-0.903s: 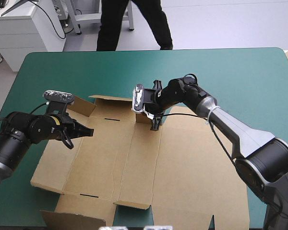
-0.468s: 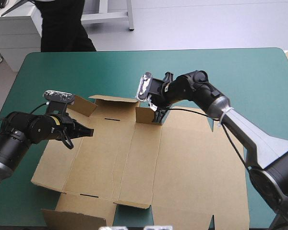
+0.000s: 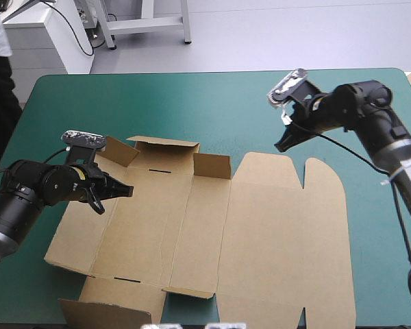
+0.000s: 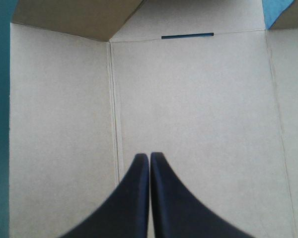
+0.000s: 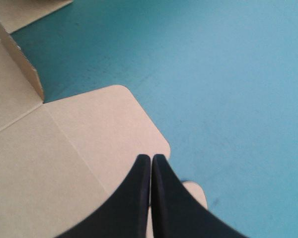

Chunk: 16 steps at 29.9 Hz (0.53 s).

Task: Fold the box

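- The box (image 3: 212, 233) is lying mostly flat across the lower middle of the high view, on the table (image 3: 157, 96). Only the short flaps (image 3: 212, 165) along its far edge and one at its near left are standing up.
- The left gripper (image 3: 125, 188) is hanging left of centre, over the box's left panels. Its fingers are pressed together with nothing between them, and they are pointing down beside a crease (image 4: 113, 99). They are not touching the board.
- The right gripper (image 3: 281, 144) is sitting in the upper right with its fingers likewise closed and empty. It is over a rounded tab (image 5: 104, 119) at the box's far edge.
- I am guessing a wall is waiting to be raised next, since most panels are lying flat.
- To do that well, one gripper should be pinning the base close to the crease while the other is pushing the panel up from low under its free edge.
- The lifting should be going slowly, as the light sheet is likely to slide on the cover.
- The slot (image 4: 187, 35) looks meant for tucking, so the walls should be standing square before anything goes in.
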Motion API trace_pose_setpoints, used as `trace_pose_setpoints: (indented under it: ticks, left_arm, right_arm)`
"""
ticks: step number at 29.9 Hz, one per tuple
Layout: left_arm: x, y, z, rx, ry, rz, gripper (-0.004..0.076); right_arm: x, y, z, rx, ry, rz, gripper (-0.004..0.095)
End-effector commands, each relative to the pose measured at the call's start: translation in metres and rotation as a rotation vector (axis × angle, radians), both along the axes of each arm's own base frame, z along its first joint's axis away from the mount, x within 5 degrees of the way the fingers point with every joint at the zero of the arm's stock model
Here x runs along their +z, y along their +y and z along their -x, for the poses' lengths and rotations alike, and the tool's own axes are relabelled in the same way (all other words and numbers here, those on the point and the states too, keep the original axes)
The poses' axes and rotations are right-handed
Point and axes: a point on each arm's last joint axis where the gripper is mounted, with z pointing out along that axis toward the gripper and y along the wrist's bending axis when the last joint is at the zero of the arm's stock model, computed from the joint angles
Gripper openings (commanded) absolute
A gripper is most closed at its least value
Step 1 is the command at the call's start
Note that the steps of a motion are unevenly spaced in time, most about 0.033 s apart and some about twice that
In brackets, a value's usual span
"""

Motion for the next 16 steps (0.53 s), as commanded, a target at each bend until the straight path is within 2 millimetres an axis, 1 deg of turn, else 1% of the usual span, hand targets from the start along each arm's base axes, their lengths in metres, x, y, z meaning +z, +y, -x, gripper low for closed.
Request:
trace_pose_setpoints:
  ticks: [1, 4, 7, 8, 12, 16]
  left_arm:
    - [0.015, 0.001, 0.001, 0.006, -0.069, 0.007, -0.0008]
    - [0.014, 0.004, 0.002, 0.017, -0.049, -0.021, -0.0008]
    - [0.013, 0.01, 0.004, 0.048, -0.032, -0.074, -0.0008]
    - [0.013, 0.013, 0.005, 0.059, -0.025, -0.097, -0.0008]
    - [0.019, 0.021, 0.012, 0.103, -0.037, -0.145, -0.0008]
    - [0.029, 0.03, 0.025, 0.152, -0.079, -0.172, -0.0008]
  right_arm:
    - [0.03, -0.03, 0.032, -0.096, -0.099, -0.058, -0.0014]
    - [0.022, -0.047, 0.052, -0.175, -0.088, -0.079, -0.0015]
    - [0.012, -0.059, 0.068, -0.252, -0.091, -0.125, -0.0015]
    - [0.004, -0.062, 0.074, -0.276, -0.08, -0.143, -0.0015]
    - [-0.016, -0.071, 0.095, -0.329, -0.035, -0.175, -0.0015]
    - [-0.035, -0.075, 0.108, -0.356, -0.008, -0.191, -0.0015]
